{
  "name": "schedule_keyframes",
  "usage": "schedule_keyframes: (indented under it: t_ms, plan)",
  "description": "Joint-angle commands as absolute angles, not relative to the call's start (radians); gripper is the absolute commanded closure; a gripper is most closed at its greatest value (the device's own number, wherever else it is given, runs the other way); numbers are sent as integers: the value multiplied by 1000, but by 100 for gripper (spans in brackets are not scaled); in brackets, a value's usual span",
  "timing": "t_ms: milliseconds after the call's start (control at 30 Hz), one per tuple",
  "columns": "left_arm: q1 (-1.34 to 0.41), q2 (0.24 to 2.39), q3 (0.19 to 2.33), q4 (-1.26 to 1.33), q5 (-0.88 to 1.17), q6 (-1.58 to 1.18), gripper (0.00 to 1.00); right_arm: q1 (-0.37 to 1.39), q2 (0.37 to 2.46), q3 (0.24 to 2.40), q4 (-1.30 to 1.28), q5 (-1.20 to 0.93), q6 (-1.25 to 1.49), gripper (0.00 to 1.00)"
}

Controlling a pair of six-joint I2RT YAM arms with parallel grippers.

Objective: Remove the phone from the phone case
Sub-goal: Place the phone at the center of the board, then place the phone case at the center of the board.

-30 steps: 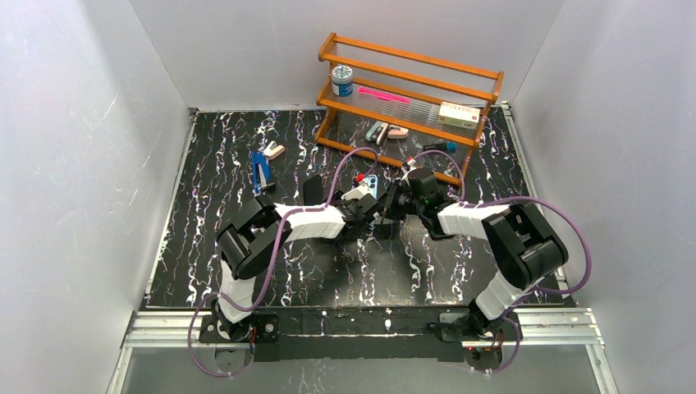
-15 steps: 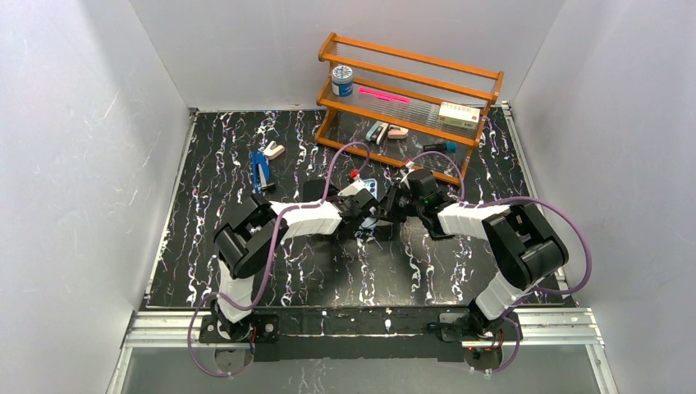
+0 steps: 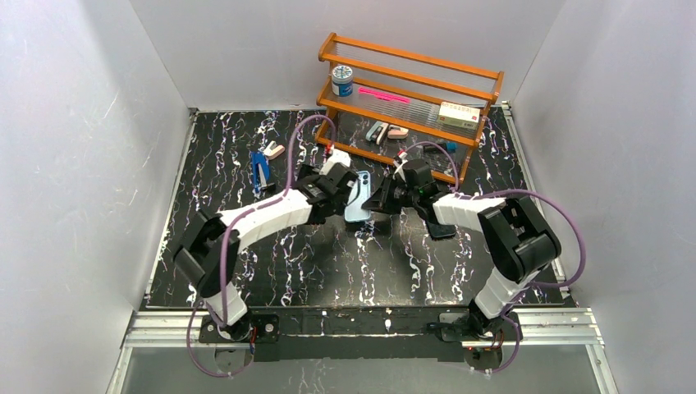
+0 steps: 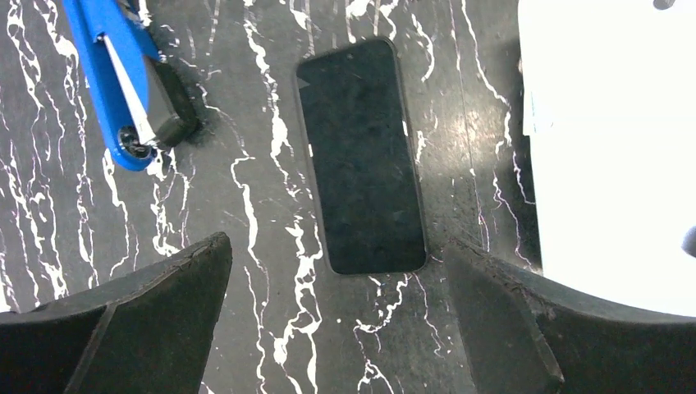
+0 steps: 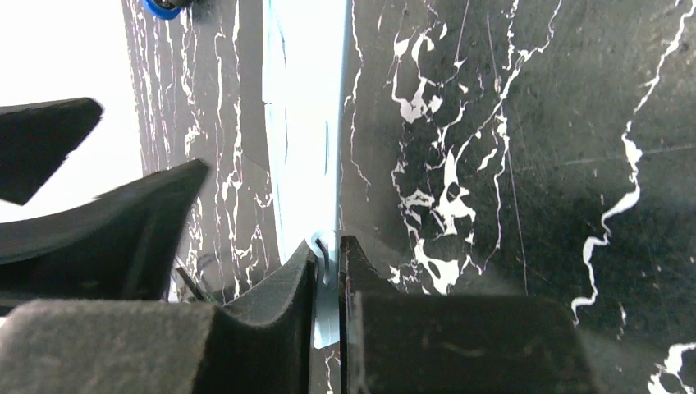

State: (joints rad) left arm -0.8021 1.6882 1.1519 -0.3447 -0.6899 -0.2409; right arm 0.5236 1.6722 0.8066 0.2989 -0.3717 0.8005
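Observation:
The black phone [image 4: 361,156] lies flat and bare on the marbled table, screen side dark, straight below my left gripper [image 4: 335,246]. That gripper's jaws stand wide apart with nothing between them. In the top view the left gripper [image 3: 341,185] hovers just left of the light blue phone case [image 3: 358,197], and the arm hides the phone. My right gripper [image 3: 380,199] is shut on the case's edge. The right wrist view shows the case [image 5: 304,123] pinched by one thin rim between the fingertips [image 5: 295,271] and held on edge above the table.
A blue stapler [image 3: 261,171] lies left of the left gripper, also in the left wrist view [image 4: 115,74]. A wooden rack [image 3: 410,82] at the back holds a spool, a pink pen and a box. Small items lie under it.
My left gripper has opened and moved back and to the left, away from the right gripper. The phone now lies on the table under it. The right gripper keeps its hold on the case.

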Motion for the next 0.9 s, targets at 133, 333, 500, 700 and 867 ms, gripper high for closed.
schedule_keyframes:
  t_ms: [133, 333, 500, 700, 867]
  plan:
    - [-710, 1396, 1156, -451, -587, -315, 2, 527, 1775, 917, 347, -418, 853, 99]
    - [-683, 1216, 1168, -512, -603, -300, 2, 544, 1855, 964, 374, -443, 899, 99]
    - [-656, 1108, 1126, -486, -596, -243, 2, 554, 1917, 1015, 368, -461, 920, 99]
    - [-593, 1027, 1036, -440, -582, -225, 2, 568, 1959, 1035, 380, -469, 933, 99]
    - [-479, 971, 972, -402, -504, -227, 2, 576, 1982, 1041, 385, -471, 935, 96]
